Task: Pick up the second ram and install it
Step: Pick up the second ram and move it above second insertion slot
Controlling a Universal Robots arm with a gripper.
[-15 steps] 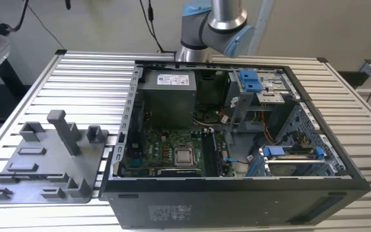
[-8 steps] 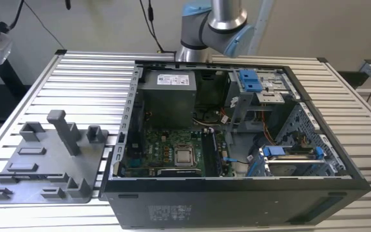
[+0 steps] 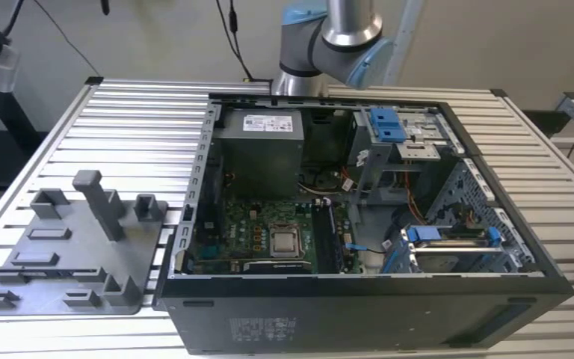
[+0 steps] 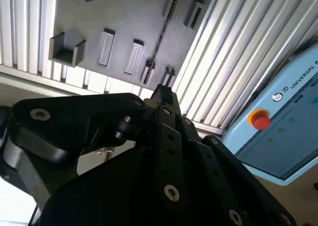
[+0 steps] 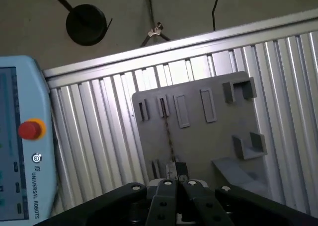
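My judgement is that I am in the pick-up step, with the approach not yet closed. My claw (image 5: 177, 170) hangs high above the grey tray (image 5: 198, 141), drawn shut with nothing in it. In both wrist views it points down towards the ram (image 5: 168, 131). The ram stands on its long edge in a slot of the tray, a thin dark line running between the holders, and nothing touches it.

As I judge it, taking the ram calls for three things. The claw has to open, line up square across the ram's two flat faces, and come straight down so that it neither tips the stick nor catches the tray's upright posts.

In the exterior view my arm (image 3: 332, 30) rises behind the open case (image 3: 367, 314). Its board lies face up inside, and I cannot tell from here which memory slots are filled. The tray sits just beside the case, on the exterior view's left.

Both rest on a worktop (image 3: 128, 127) of ribbed aluminium slats. A pale blue pendant (image 5: 20, 136) with a red button shows near its edge. Beyond the edge is a dull brown floor, with a round black base (image 5: 86, 23) and loose cables on it.
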